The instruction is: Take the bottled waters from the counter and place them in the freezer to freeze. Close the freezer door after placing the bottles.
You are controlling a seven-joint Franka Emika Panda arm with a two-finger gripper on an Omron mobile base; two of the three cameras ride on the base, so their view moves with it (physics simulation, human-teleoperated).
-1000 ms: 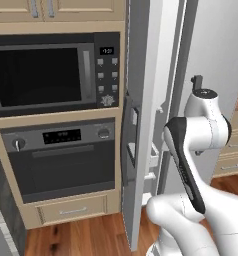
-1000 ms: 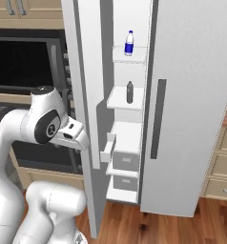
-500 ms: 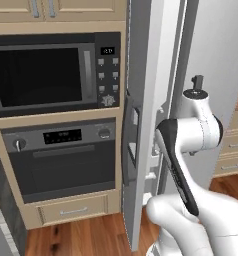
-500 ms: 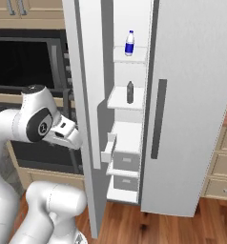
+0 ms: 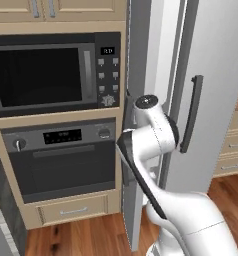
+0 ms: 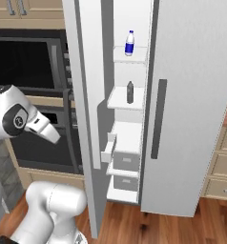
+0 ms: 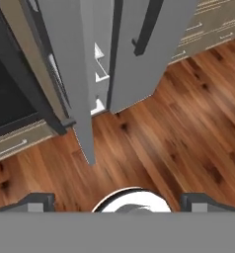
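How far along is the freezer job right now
Done: both bottled waters sit on freezer shelves, the blue-capped bottle above the greyish bottle. In hand: nothing; the gripper is open over the floor. Left: the freezer door stands open and needs closing.

Glossy white rounded arm [image 5: 153, 135] with dark joint bands.
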